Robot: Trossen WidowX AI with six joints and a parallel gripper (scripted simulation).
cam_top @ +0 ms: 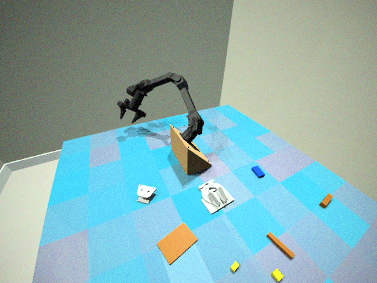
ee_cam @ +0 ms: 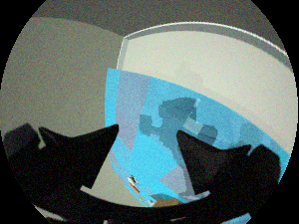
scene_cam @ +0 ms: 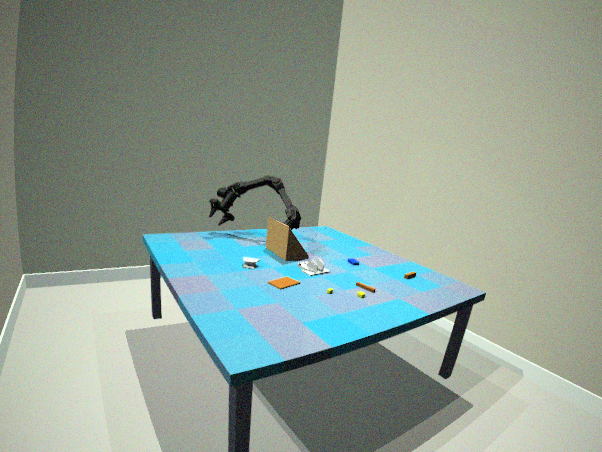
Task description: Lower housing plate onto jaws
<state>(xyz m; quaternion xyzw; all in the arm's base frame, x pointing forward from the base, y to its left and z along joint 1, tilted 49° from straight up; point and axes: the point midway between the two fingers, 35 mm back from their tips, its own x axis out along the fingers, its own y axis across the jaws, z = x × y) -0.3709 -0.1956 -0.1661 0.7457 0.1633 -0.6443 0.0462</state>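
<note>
Though open, jaws above the table [cam_top: 109, 188] [scene_cam: 215, 325] [ee_cam: 149, 153]

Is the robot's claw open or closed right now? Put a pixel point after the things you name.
Open: the gripper [cam_top: 126, 121] [scene_cam: 215, 220] [ee_cam: 149, 130] has its two fingertips spread wide apart, with nothing between them.

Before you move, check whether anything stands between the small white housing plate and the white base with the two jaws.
Nothing visible stands between the small white housing plate with holes and the white base with two upright jaws; only patterned tabletop shows there.
</note>
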